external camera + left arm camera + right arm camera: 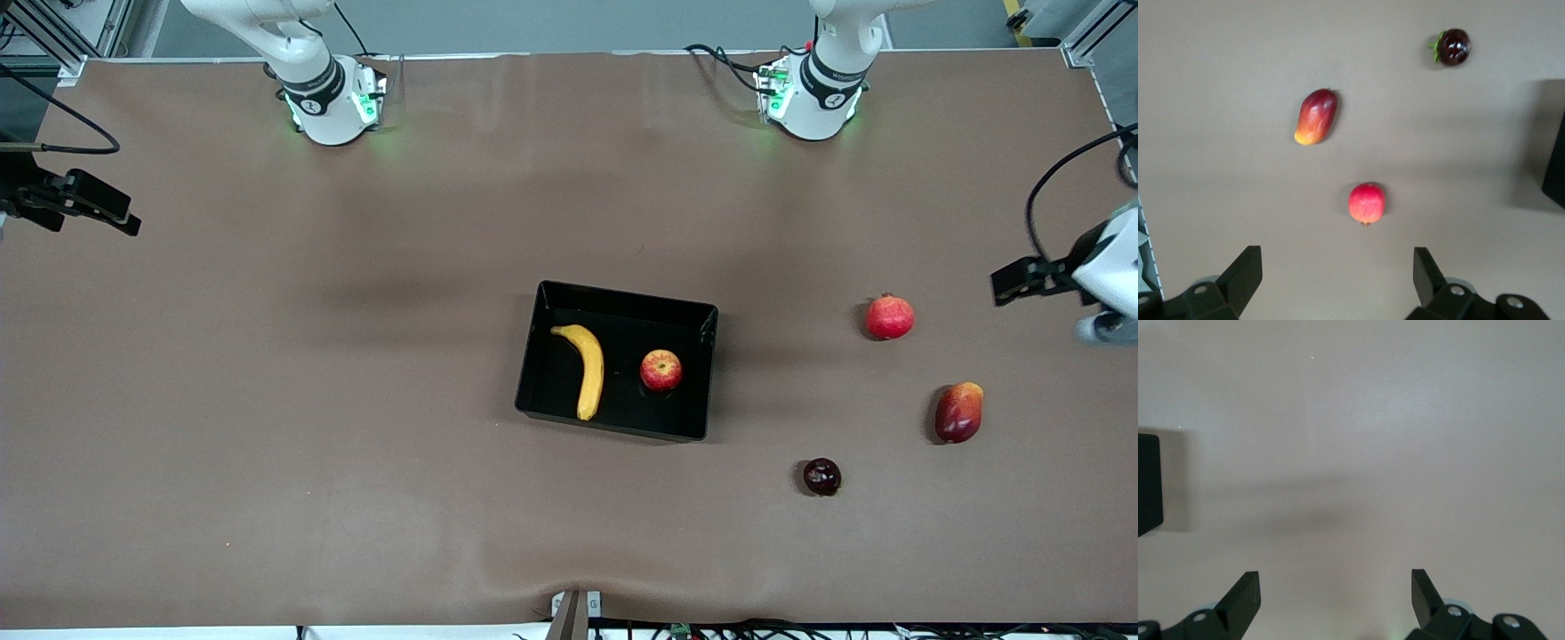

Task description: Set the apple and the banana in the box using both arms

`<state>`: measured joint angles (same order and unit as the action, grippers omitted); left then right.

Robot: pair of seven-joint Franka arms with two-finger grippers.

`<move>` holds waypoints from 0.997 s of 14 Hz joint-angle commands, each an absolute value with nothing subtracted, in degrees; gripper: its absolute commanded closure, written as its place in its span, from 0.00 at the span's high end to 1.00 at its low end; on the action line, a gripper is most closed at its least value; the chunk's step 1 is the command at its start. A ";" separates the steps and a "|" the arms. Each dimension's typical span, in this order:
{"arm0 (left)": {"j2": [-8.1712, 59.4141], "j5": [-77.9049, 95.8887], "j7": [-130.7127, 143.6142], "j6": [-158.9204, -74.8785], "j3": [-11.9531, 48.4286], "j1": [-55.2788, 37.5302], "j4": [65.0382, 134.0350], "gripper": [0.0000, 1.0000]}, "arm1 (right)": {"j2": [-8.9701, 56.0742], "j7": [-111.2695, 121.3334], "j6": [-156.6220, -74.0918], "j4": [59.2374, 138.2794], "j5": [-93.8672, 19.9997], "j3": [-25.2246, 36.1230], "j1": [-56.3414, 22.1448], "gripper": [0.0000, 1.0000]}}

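A: Where are the fruits?

B: Both lie in the box (622, 307) mid-bench. The banana (585, 369) sits toward the right arm's end, its long axis running from the robots toward the front camera; the apple (661, 370) is beside it, apart, toward the left arm's end.

A: And the pincers?

B: The left pincer (1335, 280) is spread wide and empty, hanging over the bench's edge near the pomegranate (890, 316), with the mango (958, 412) and a dark fruit (821, 476) nearby. The right pincer (1335, 600) is also spread and empty, over bare bench (267, 400) at its own end.

A: Anything left?

B: I'd judge not; both pincers sit well away from the box.
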<state>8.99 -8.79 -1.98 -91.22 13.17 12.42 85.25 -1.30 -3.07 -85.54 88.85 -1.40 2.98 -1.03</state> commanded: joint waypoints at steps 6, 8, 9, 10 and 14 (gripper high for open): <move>-0.17 -4.92 -2.90 -90.97 15.20 14.85 92.11 1.00 | -1.76 -3.69 -85.52 88.86 -1.41 2.81 -0.79 1.00; -0.61 -4.83 -2.81 -90.44 15.21 15.03 92.02 1.00 | -1.84 -3.69 -85.43 88.77 -1.41 2.90 -0.70 1.00; -0.70 -4.22 -2.81 -90.18 15.21 15.12 91.93 1.00 | -1.85 -3.69 -85.52 88.68 -1.41 2.90 -0.62 1.00; -1.05 -2.74 -2.90 -90.09 15.21 15.29 91.93 1.00 | -1.85 -3.69 -85.52 88.51 -1.41 2.90 -0.62 1.00; -1.67 -1.58 -3.42 -89.39 15.21 15.03 91.41 1.00 | -1.76 -3.69 -85.52 88.42 -1.49 2.90 -0.79 1.00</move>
